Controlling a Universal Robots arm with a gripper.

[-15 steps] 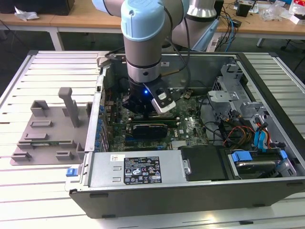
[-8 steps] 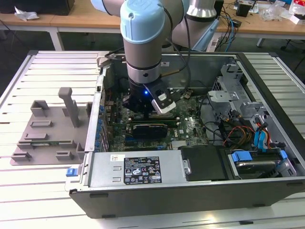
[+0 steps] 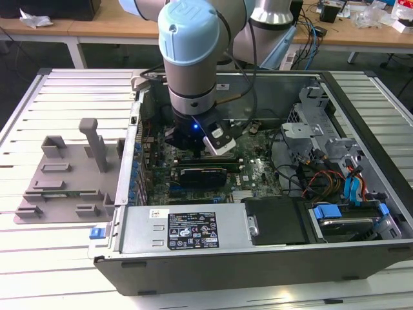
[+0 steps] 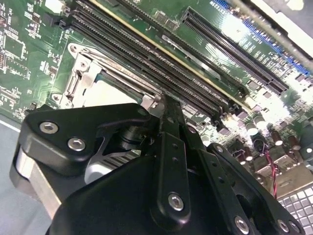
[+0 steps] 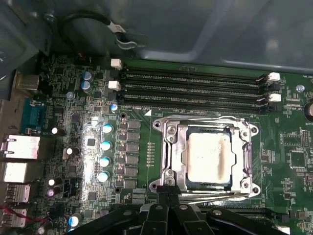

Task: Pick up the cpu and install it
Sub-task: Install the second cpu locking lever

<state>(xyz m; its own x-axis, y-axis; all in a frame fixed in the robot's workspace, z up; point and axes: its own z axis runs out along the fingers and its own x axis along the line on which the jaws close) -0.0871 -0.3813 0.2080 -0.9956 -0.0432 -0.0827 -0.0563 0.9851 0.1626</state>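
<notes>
While cpu [image 5: 209, 161] sits in socket frame [image 5: 171, 156], gripper [image 5: 166, 196], jaws together & empty, hovers just beside.

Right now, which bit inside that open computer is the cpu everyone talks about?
Start with the big open grey metal computer case and find the green circuit board on its floor. In the first wrist view, just past the four long black memory slots, sits a shiny metal socket frame. The cpu is the flat, pale silver square inside it, smooth where everything nearby is studded.
</notes>
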